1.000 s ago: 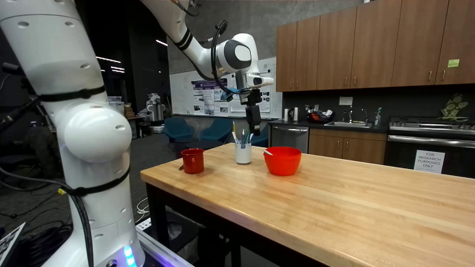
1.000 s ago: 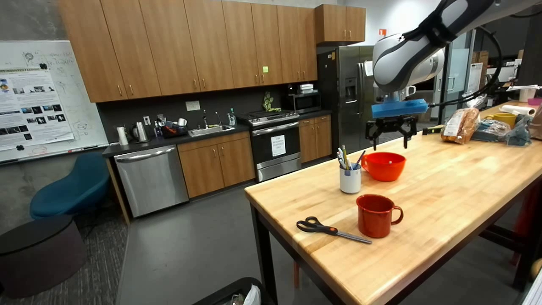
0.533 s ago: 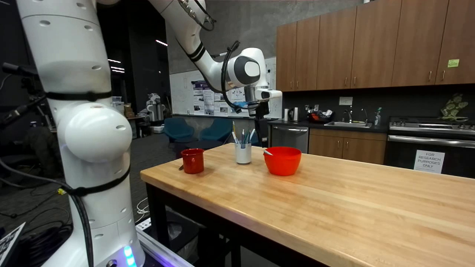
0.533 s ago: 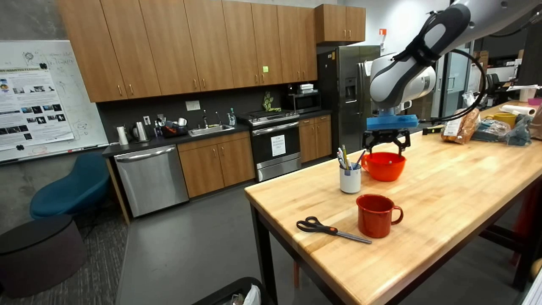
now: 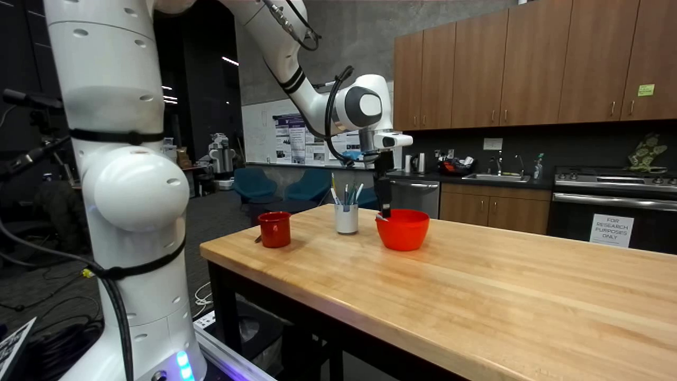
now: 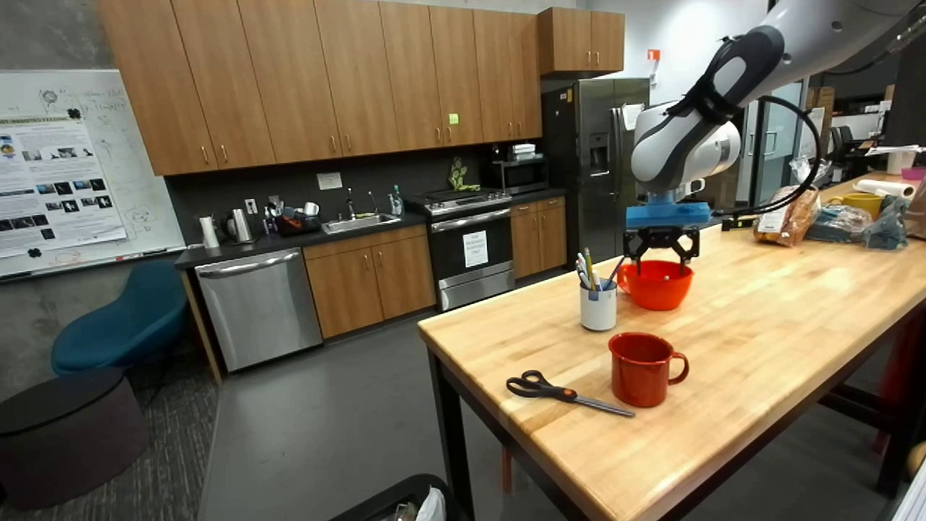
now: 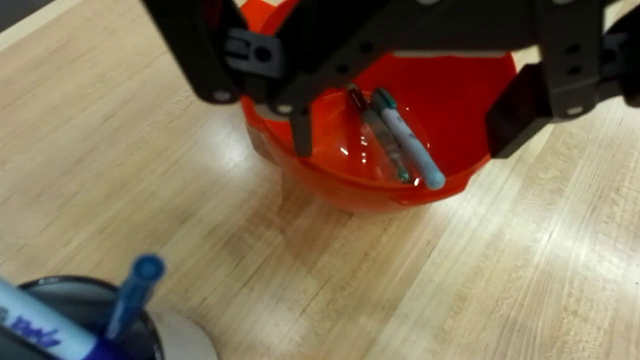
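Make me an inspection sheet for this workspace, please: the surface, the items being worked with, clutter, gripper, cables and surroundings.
Surface: pale wooden tabletop with striped grain, glossy in the wrist view.
Work items: red bowl upright, with a marker and a slimmer pen resting in it.
Clutter: white cup of pens; dark red mug upright; scissors lying beside it.
Gripper: the gripper is at the bowl's mouth, jaws apart, holding nothing; whether it touches the bowl cannot be told.
Cables: black cable loops along the arm; another dark cable hangs lower down.
Surroundings: wooden cabinets, stove, blue chair.
People: nothing seen.
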{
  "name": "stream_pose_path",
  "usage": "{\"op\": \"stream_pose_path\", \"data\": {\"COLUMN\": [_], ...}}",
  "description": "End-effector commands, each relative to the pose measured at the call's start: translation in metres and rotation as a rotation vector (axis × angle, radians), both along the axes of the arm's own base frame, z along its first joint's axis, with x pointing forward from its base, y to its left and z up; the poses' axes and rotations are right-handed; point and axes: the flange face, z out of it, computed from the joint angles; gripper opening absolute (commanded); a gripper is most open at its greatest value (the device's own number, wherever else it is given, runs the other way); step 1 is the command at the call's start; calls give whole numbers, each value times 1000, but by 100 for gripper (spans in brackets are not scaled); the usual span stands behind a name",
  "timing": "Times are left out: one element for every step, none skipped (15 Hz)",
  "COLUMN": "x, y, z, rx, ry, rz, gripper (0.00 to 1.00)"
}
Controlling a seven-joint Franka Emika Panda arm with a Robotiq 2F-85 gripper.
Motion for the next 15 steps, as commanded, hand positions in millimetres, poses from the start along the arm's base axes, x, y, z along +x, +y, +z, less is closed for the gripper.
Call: {"op": "stream_pose_path", "data": {"x": [6, 6, 7, 8, 8, 9, 9, 9, 9, 9, 10, 11, 11, 13, 14], "y": [-2, -1, -1, -1, 0, 0, 0, 0, 1, 1, 1, 1, 1, 1, 1], "z": [-2, -3, -2, -3, -3, -3, -3, -1, 1, 5, 10, 17, 26, 34, 44], "rx": [-5, -5, -5, -5, -5, -3, -1, 2, 4, 6, 7, 7, 11, 14, 18], "ry": [19, 22, 23, 24, 25, 26, 25, 22, 18, 10, 2, -8, -21, -31, -41], "rz": [-22, -23, -24, -25, -27, -30, -31, -32, -32, -32, -31, -30, -28, -30, -33], "gripper": [57, 47, 39, 32, 23, 16, 8, 2, 0, 2, 4, 4, 4, 4, 4]}}
